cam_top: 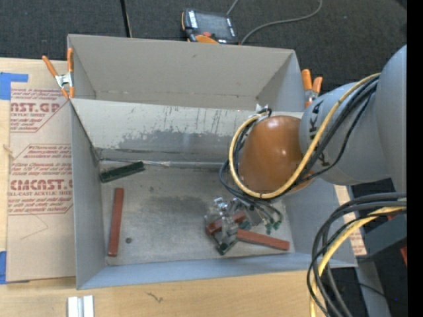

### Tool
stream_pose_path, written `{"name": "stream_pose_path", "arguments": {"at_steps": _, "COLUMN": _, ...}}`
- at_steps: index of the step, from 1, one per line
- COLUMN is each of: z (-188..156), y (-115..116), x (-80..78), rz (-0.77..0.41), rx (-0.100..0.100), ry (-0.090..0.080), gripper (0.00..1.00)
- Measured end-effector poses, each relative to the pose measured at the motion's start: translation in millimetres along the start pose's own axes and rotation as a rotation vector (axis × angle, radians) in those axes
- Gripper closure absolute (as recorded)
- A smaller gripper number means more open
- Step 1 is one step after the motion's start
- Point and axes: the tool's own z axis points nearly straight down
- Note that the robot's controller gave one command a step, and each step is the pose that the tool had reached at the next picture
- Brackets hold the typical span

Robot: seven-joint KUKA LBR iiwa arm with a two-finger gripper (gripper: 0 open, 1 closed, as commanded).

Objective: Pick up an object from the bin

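**A:** Where is the end effector?

**B:** Low in the bin, just below the orange wrist cover.

**A:** What lies nearest to it?

**B:** A reddish-brown bar. One end lies at or under the end effector. The rest runs out toward the view's right, with its long axis nearly level and dipping slightly to the near wall.

**A:** Is it wide or narrow?

**B:** I cannot tell, as its metal parts crowd together there. I'd judge a grasp must close across the bar's short width.

**A:** Anything else?

**B:** A second reddish bar and a dark green stick lie well apart from the end effector, toward the view's left.
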Motion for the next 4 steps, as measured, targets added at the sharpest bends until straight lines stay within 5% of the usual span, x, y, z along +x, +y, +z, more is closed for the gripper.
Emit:
{"name": "stream_pose_path", "arguments": {"at_steps": 1, "z": -156.0, "y": -4.1, "x": -25.7, "rz": -0.054, "rx": 0.005, "ry": -0.008, "gripper": 1.00}}
{"name": "stream_pose_path", "arguments": {"at_steps": 2, "z": -152.9, "y": -4.0, "x": -24.9, "rz": -0.053, "rx": 0.003, "ry": -0.004, "gripper": 0.00}}
{"name": "stream_pose_path", "arguments": {"at_steps": 3, "z": 11.0, "y": -45.2, "x": -47.7, "rz": 0.225, "rx": 0.000, "ry": 0.001, "gripper": 0.00}}
{"name": "stream_pose_path", "arguments": {"at_steps": 4, "z": 8.7, "y": -45.0, "x": -47.8, "rz": 0.224, "rx": 0.000, "ry": 0.001, "gripper": 1.00}}
